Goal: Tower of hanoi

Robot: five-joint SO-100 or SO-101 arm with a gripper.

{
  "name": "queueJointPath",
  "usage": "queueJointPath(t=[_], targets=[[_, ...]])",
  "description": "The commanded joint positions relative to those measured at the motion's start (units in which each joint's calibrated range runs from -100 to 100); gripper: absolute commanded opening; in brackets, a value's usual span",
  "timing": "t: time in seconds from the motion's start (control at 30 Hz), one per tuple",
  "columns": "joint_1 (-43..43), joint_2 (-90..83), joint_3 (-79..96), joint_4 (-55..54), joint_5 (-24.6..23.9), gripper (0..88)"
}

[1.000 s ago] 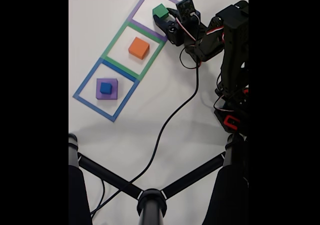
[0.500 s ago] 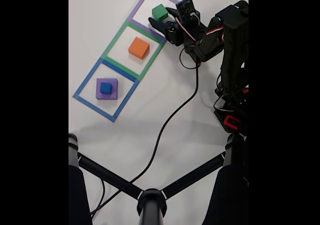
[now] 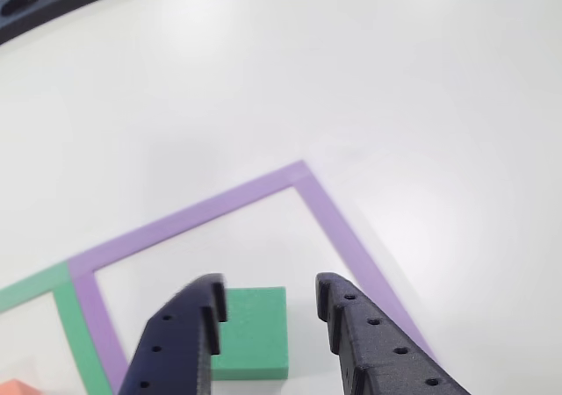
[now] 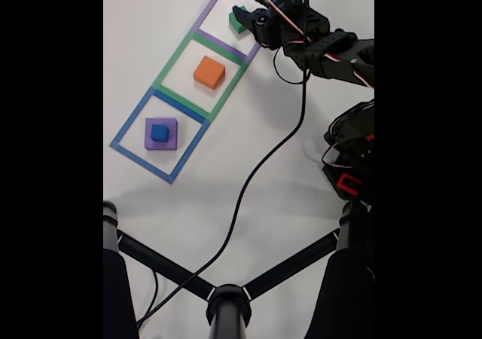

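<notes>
Jaws apart, my gripper [image 3: 268, 312] poised over green block [image 3: 255, 333], no longer clamped. Block sits inside purple tape outline [image 3: 189, 215]. Since half a second ago, arm has swung up over the block, covering most of it in fixed view [image 4: 236, 24]. Grasp looks finished. Salmon-orange block [image 4: 209, 72] in green outline [image 4: 167, 65]; blue cube [image 4: 159, 132] atop purple block [image 4: 170, 125].

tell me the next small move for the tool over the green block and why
Probably raise the tool away from the block. Its fingers stand apart, open, and the green block lies between them inside the purple outline, apparently no longer gripped.
</notes>
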Motion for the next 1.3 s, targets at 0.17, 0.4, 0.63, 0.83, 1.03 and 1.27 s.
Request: queueJointPath(t=[0.17,0.4,0.63,0.83,1.03,1.27], targets=[[-6.8,-22.0,-25.6,56.8,0.0,0.0],[-15.7,-24.6,-43.8,78.3,-6.4,0.0],[-24.5,-28.5,-49.1,86.2,-13.1,0.0],[-30.7,-30.7,-53.1,92.6,-16.4,0.0],[-34.7,-33.3,-53.0,95.5,-14.2,0.4],[-38.0,-37.9,-46.5,92.2,-8.6,3.1]])
